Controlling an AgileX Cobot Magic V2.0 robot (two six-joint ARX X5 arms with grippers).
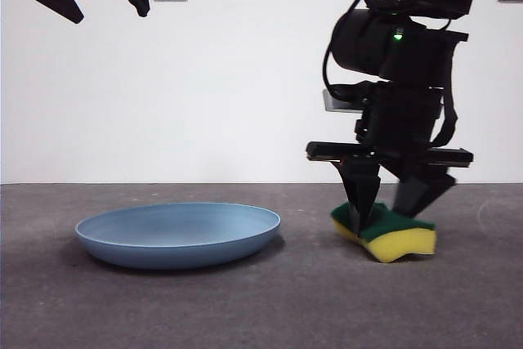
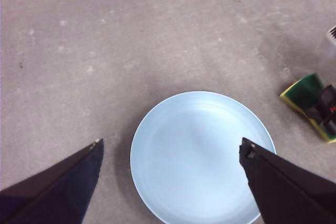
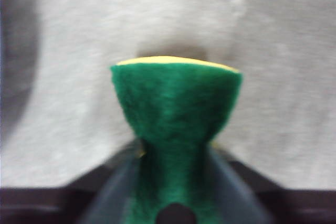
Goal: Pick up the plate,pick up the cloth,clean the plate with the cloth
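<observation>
Squeezed between my right claw, the cloth sits beside the plate; my left claw hangs spread directly above the plate, nearer to it.

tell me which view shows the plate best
The left wrist view: the plate appears from above, nearly its whole round rim between the left gripper's open jaws. The front view shows it only side-on, a low blue dish on the table. The right wrist view shows only the sponge.
</observation>
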